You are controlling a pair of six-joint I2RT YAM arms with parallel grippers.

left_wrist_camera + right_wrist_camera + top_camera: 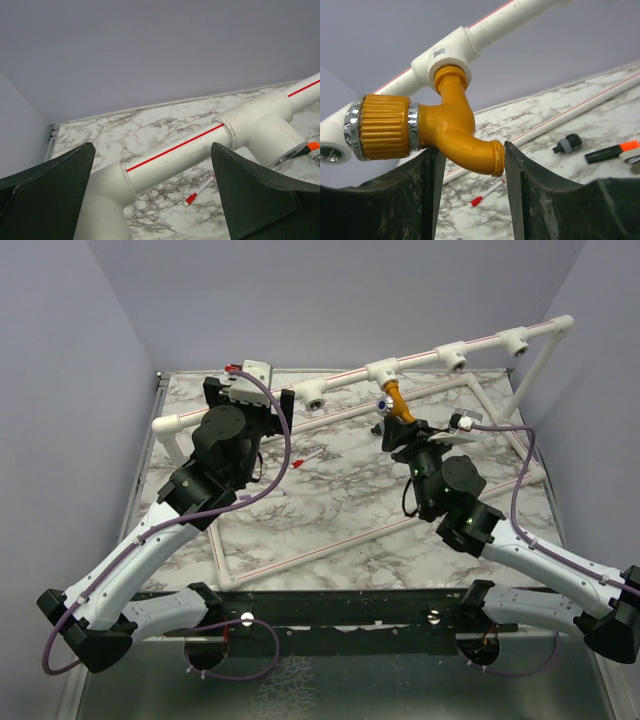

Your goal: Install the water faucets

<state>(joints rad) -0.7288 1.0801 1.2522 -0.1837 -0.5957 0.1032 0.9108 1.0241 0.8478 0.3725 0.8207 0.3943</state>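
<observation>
A mustard-orange water faucet with a ribbed knob and silver ring hangs from a white tee socket on the raised pipe. In the right wrist view the faucet has its stem seated in the tee. My right gripper is half open around it, one finger under the body and the other against the threaded spout end. My left gripper is open, straddling the white red-striped pipe near the left elbow without touching it. No other faucet shows.
Empty tee sockets line the pipe. A thin white red-tipped stick lies on the marble top. A small black-grey fitting and an orange-tipped marker lie to the right. Floor pipes frame the table.
</observation>
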